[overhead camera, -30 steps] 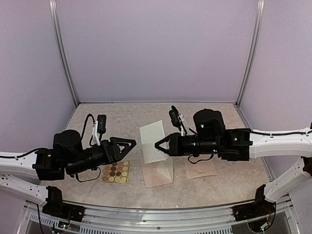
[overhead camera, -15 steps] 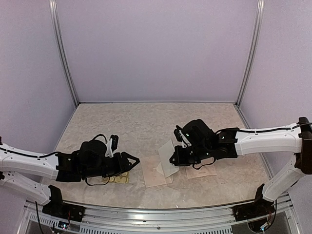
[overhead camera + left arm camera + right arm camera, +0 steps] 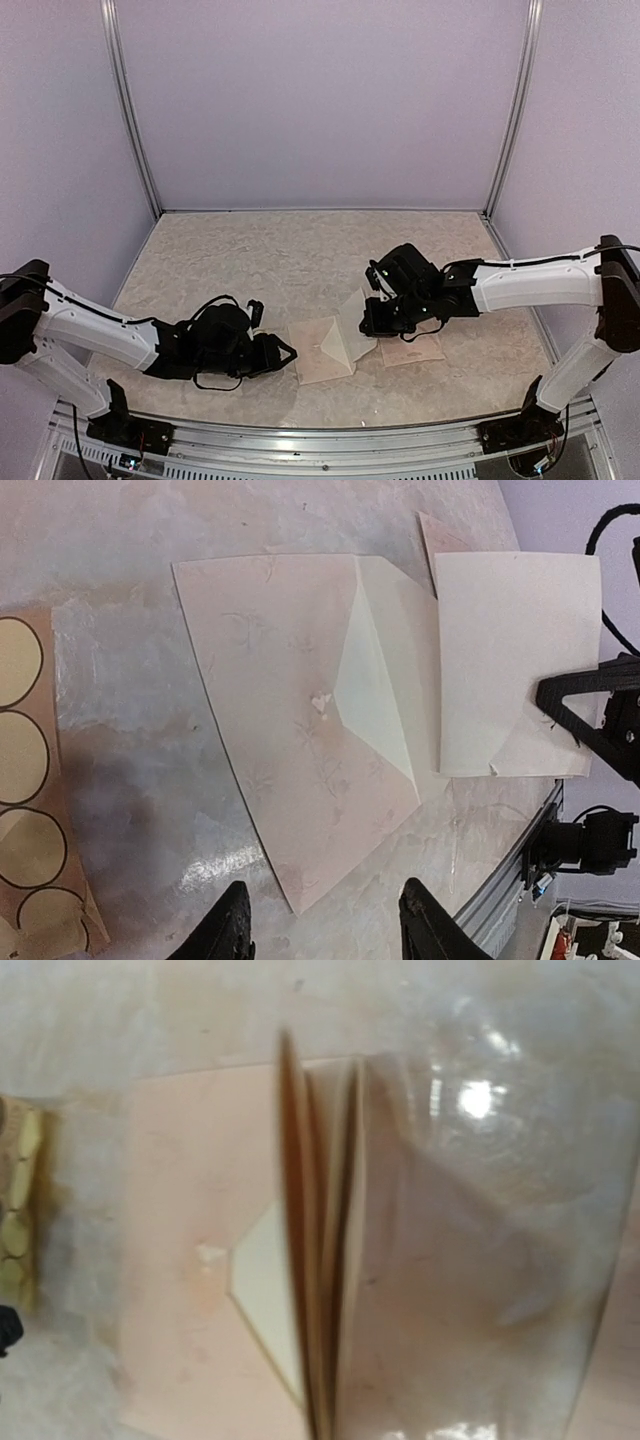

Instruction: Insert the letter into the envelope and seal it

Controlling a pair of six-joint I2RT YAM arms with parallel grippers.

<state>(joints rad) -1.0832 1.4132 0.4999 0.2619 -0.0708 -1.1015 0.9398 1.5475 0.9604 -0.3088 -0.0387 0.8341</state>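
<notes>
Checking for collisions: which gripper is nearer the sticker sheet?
Left. The left gripper hovers right beside the sticker sheet; the right gripper is beyond the envelope, holding the letter.

The left arm [image 3: 95,325] at lower left and the right arm [image 3: 540,285] at right are wearing white shells with black wrists. Thin black cables [image 3: 530,261] are trailing along them, and the left gripper [image 3: 322,920] is showing black fingers [image 3: 228,935].

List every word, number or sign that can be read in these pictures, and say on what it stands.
There is no text that can be read.
Folded, the letter shows only a blank side.
No writing shows on the envelope.
Only plain round stickers, with no legible print, show on the sticker sheet.
</notes>
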